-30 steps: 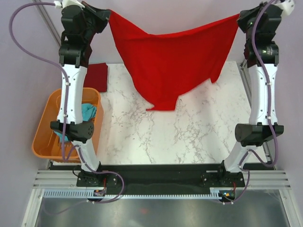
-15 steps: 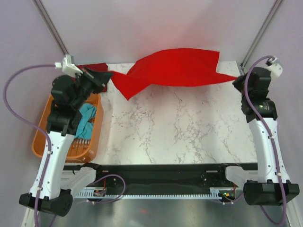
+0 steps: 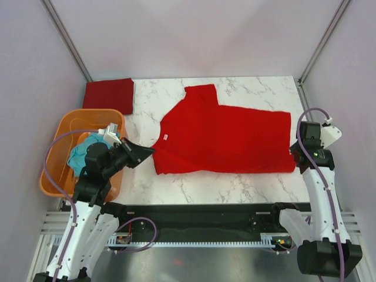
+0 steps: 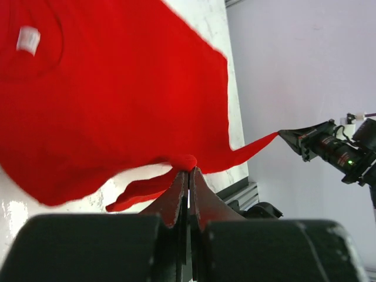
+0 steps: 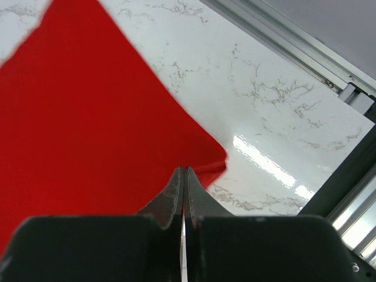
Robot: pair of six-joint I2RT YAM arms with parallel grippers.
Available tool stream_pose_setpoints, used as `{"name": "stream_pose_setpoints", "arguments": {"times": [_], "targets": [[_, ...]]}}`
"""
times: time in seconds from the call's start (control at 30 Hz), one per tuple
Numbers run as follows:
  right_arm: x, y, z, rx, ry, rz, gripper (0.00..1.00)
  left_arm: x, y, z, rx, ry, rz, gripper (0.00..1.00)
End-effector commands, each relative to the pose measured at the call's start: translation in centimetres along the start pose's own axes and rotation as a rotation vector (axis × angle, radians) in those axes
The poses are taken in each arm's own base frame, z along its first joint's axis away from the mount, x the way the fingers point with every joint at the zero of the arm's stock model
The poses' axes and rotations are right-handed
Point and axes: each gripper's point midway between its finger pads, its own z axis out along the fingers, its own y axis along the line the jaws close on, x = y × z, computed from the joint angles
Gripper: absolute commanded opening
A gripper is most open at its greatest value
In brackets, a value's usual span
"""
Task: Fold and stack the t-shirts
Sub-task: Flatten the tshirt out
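Observation:
The bright red t-shirt [image 3: 229, 138] is spread out over the marble table [image 3: 223, 182], its near part held up by both grippers, its white neck label [image 3: 166, 137] at the left and one sleeve pointing to the far edge. My left gripper [image 3: 151, 150] is shut on the shirt's near-left edge; in the left wrist view a bunched fold of red cloth [image 4: 187, 161] sits pinched at the tips [image 4: 188, 169]. My right gripper [image 3: 294, 154] is shut on the near-right corner [image 5: 205, 161], seen at its tips [image 5: 184, 168]. A darker maroon t-shirt [image 3: 108, 95] lies folded at the far left. A teal t-shirt [image 3: 82, 154] is crumpled in the basket.
An orange plastic basket [image 3: 54, 160] stands off the table's left side, beside my left arm. Metal frame posts rise at the far corners [image 3: 67, 35]. The aluminium rail [image 3: 200, 223] with the arm bases runs along the near edge.
The red t-shirt hung in the air between both raised grippers; both arms have swung down and toward the near edge, and the shirt is now lower over the table, its near part still held up.

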Motion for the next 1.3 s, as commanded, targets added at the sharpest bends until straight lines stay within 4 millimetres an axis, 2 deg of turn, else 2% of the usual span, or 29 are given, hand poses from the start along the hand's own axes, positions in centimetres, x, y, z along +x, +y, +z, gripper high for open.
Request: {"name": "stream_pose_setpoints", "arguments": {"times": [0.0, 0.1, 0.23, 0.33, 0.37, 0.4, 0.43, 0.53, 0.57, 0.7, 0.77, 0.9, 1.13, 1.27], "targets": [[0.9, -1.4, 0.1, 0.044, 0.002, 0.014, 0.0, -0.8, -2.8, -0.9, 0.105, -0.022, 0.016, 0.02], [1.7, -1.7, 0.2, 0.051, 0.026, 0.004, 0.0, -0.8, -2.7, -0.7, 0.098, -0.017, 0.012, 0.02], [0.9, -1.8, -0.9, 0.034, 0.009, 0.035, 0.0, -0.8, -2.7, -0.6, 0.097, -0.016, 0.011, 0.02], [1.0, -1.9, -1.2, 0.038, 0.012, 0.075, 0.0, -0.7, -1.9, 0.4, 0.06, 0.014, -0.012, 0.02], [1.3, -1.9, -1.1, 0.043, 0.021, 0.086, 0.0, -1.0, -2.2, 0.5, 0.06, 0.014, -0.012, 0.02], [2.1, -1.9, -0.8, 0.044, 0.047, 0.098, 0.0, -0.1, -1.5, 0.9, 0.028, 0.079, -0.049, 0.02], [2.5, -1.9, -0.6, 0.047, 0.062, 0.097, 0.0, 1.6, 0.8, 0.2, -0.067, 0.149, 0.001, 0.02], [2.4, -1.0, 0.2, 0.031, 0.06, 0.094, 0.0, -0.2, 0.7, 0.8, -0.102, 0.103, 0.051, 0.02], [1.7, 0.0, 0.5, 0.005, 0.043, 0.105, 0.0, -1.2, 0.8, 1.1, -0.131, 0.074, 0.066, 0.02], [-0.8, 3.2, 0.3, -0.084, 0.028, 0.123, 0.0, -3.3, -0.1, 2.5, -0.138, 0.05, 0.083, 0.02], [-1.5, 3.4, 0.3, -0.074, 0.016, 0.134, 0.0, -4.1, -0.7, 3.0, -0.128, 0.042, 0.092, 0.02], [-2.2, 3.4, 0.6, -0.046, 0.001, 0.143, 0.0, -4.6, -0.6, 4.1, -0.137, 0.055, 0.089, 0.02], [-2.9, 3.1, 0.5, -0.027, -0.027, 0.14, 0.0, -5.5, -1.3, 4.8, -0.114, 0.047, 0.105, 0.02], [-2.4, 2.6, 0.7, -0.012, -0.021, 0.127, 0.0, -5.8, -1.6, 4.8, -0.11, 0.037, 0.113, 0.02]]}}
